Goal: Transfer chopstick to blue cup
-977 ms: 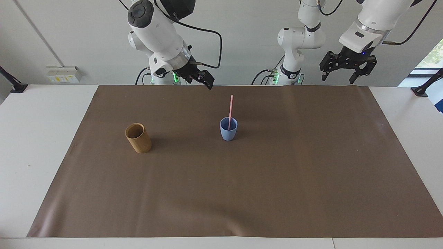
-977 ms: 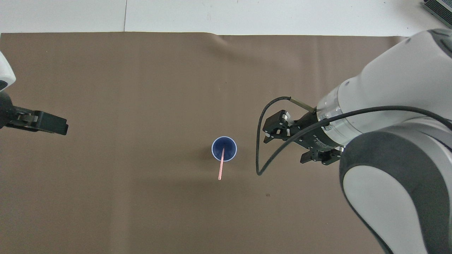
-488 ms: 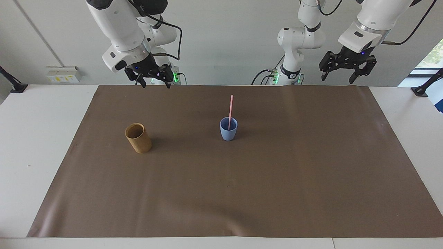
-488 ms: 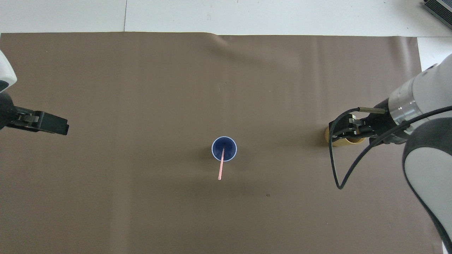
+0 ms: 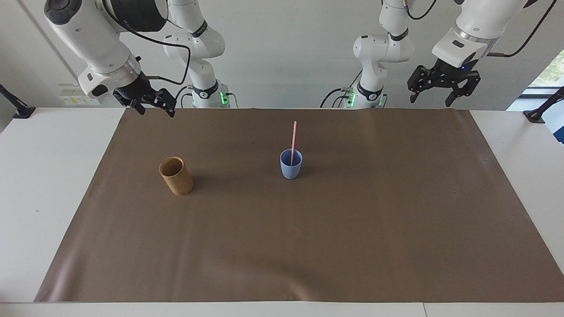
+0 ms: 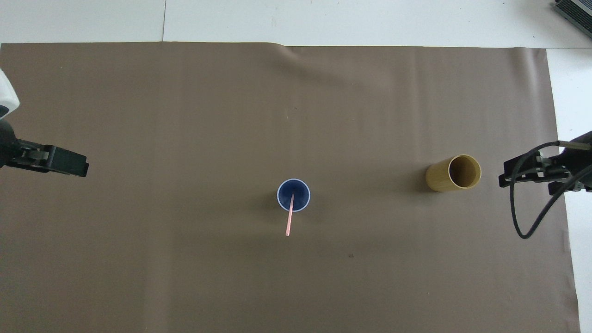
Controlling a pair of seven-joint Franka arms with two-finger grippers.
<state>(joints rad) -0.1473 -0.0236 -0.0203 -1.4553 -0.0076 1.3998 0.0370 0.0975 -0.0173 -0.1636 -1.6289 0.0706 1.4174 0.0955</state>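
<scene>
Chopstick (image 5: 293, 141) stands in the blue cup (image 5: 291, 169) mid-bench, so the transfer looks done: the right gripper (image 5: 152, 107) has swung away past the tan cup (image 5: 176, 175), fingers open and empty, while the left gripper (image 5: 443, 90) waits open.

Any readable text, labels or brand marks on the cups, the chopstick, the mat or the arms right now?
None can be read.
Blue cup, chopstick, tan cup, brown mat: plain, no markings.
Socket block on the wall: yellow stickers, too small to read.
Arm bases: round badges, too small to read.
</scene>
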